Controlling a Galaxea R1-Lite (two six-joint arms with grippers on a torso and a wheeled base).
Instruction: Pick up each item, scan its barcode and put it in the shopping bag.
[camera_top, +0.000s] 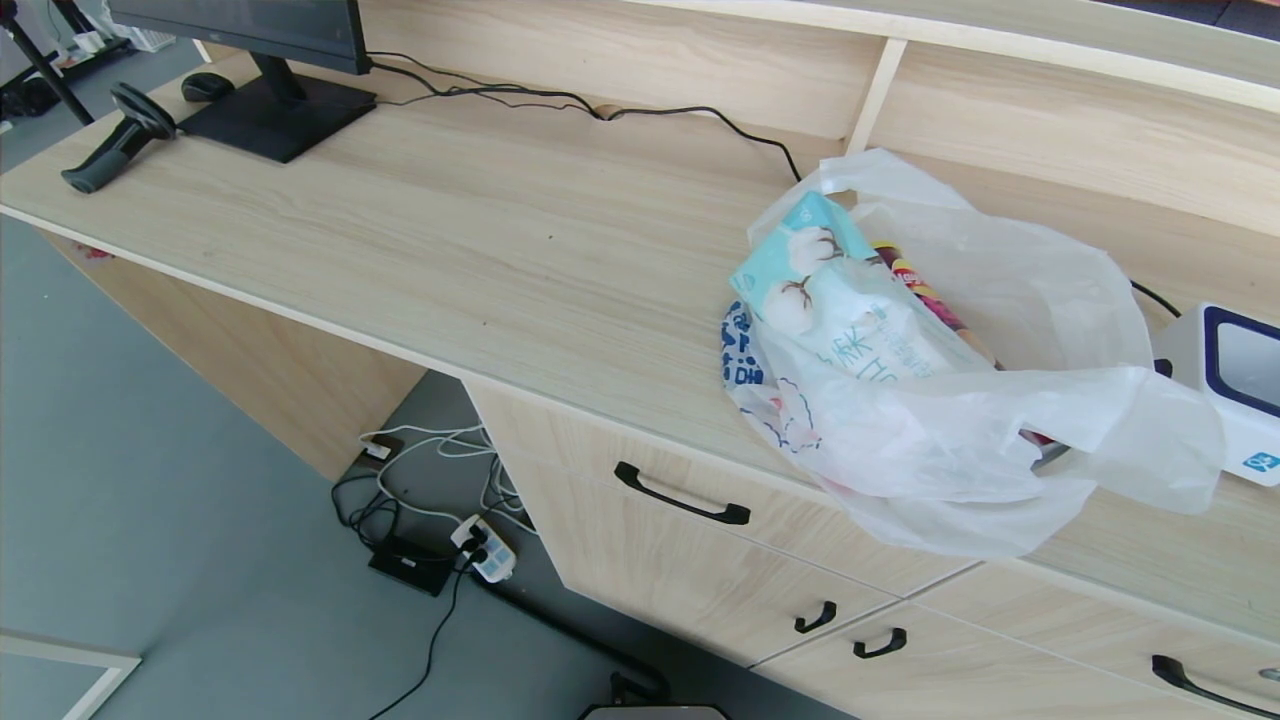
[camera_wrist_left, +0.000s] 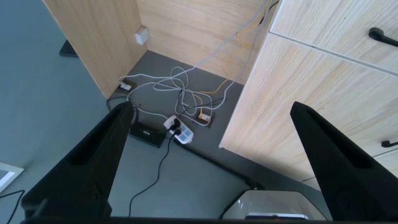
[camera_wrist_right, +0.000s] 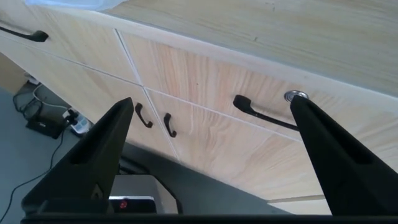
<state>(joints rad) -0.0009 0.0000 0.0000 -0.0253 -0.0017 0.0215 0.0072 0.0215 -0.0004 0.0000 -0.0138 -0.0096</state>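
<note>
- On the right part of the counter (camera_top: 450, 230), close to its near edge, a thin white shopping bag (camera_top: 1050, 290) is seen lying slumped, with its mouth gaping upward and toward the far left.
- Inside the bag a teal and white tissue pack (camera_top: 830, 290) is propped up. Its long axis runs from near to far, and its upper end points toward the far left and sticks out of the bag's mouth.
- A slim red and yellow tube (camera_top: 925, 295) is lodged just to the right of the pack, touching it and slanted roughly the same way.
- A black barcode scanner (camera_top: 120, 140) is laid at the far left corner of the counter, well apart from the bag.
- The left hand (camera_wrist_left: 211, 107) is held low over the floor and a tangle of cables (camera_wrist_left: 180, 93), with fingers spread wide and nothing between them.
- The right hand (camera_wrist_right: 211, 102) is held before the drawer fronts (camera_wrist_right: 205, 93) below the counter top, likewise spread and empty.
- The bagging step is judged finished for both items seen, so the task looks at or near its end.
- Any further move would call for a hand to be raised above the counter edge first.
</note>
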